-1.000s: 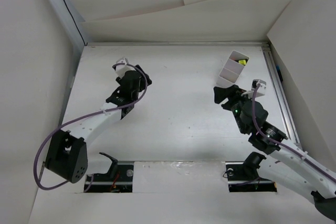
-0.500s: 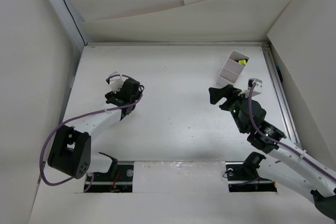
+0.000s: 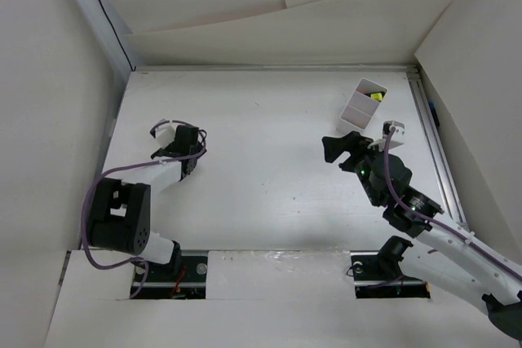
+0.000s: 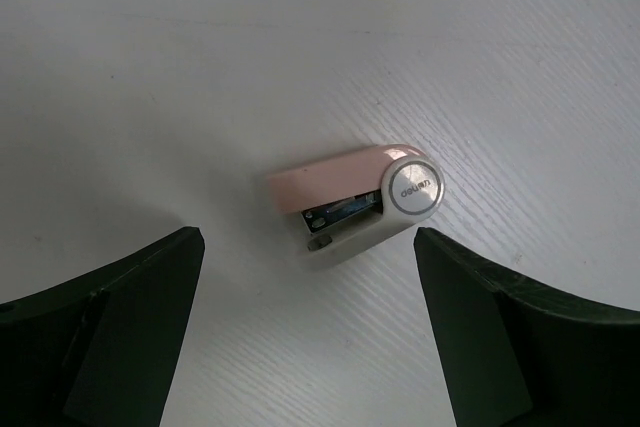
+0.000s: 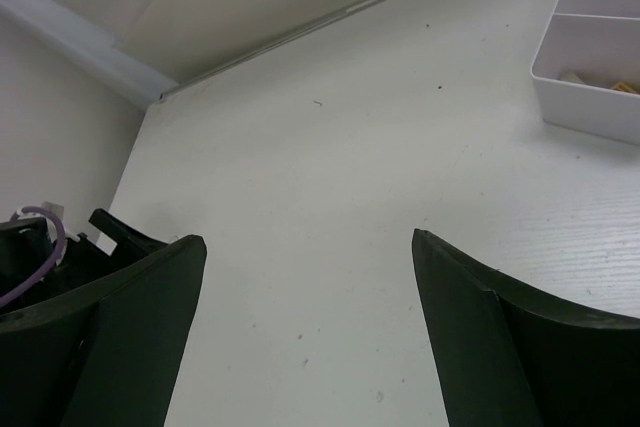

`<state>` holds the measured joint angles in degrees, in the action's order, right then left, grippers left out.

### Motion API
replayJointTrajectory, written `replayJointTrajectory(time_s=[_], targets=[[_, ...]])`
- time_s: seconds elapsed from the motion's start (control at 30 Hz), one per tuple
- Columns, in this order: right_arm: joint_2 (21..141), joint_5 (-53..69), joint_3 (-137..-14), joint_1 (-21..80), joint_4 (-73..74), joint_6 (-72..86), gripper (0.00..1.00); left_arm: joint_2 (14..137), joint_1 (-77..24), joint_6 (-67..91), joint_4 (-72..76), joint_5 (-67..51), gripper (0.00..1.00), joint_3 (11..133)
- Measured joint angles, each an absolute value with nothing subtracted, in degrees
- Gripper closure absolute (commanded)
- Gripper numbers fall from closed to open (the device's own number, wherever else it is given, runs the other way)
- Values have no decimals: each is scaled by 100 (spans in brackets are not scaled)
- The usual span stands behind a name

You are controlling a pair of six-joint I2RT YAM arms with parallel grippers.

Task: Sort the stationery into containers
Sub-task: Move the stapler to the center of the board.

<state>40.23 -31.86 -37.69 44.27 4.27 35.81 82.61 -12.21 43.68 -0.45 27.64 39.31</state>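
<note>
A small pink-and-grey stationery piece (image 4: 355,202) with a round silver button lies flat on the white table. It sits just ahead of my left gripper (image 4: 310,327), which is open, empty and pointing down over it. In the top view the left gripper (image 3: 178,151) hides this piece. The pale divided tray (image 3: 364,106) stands at the back right with a yellow-capped item (image 3: 375,96) in its far compartment. It also shows in the right wrist view (image 5: 600,57). My right gripper (image 3: 338,148) is open and empty, just left of and below the tray, and shows over bare table in its own view (image 5: 310,327).
White walls (image 3: 90,79) enclose the table on the left, back and right. A metal rail (image 3: 432,144) runs along the right edge. The left arm and its purple cable (image 5: 40,247) show at the lower left of the right wrist view.
My left arm has swung left and nearer, folding back toward its base, with its gripper now over the left side of the table. My right gripper has shifted slightly left.
</note>
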Motion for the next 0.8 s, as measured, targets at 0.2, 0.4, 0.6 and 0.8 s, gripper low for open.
replayJointTrajectory(time_s=[0.2,0.4,0.6,0.8], targets=[[4075,-3142,-3769,4427,427,3579,10,8617,-1227,4261,154,2499,15,3994],[4088,-3103,-3771,4427,427,3555,10,8936,-1232,4128,322,2377,18,4246],[4130,-3096,-3789,4427,427,3555,10,9076,-1229,4040,427,2244,28,4366],[4174,-3092,-3791,4427,427,3553,10,9100,-1227,3938,513,2102,44,4370]])
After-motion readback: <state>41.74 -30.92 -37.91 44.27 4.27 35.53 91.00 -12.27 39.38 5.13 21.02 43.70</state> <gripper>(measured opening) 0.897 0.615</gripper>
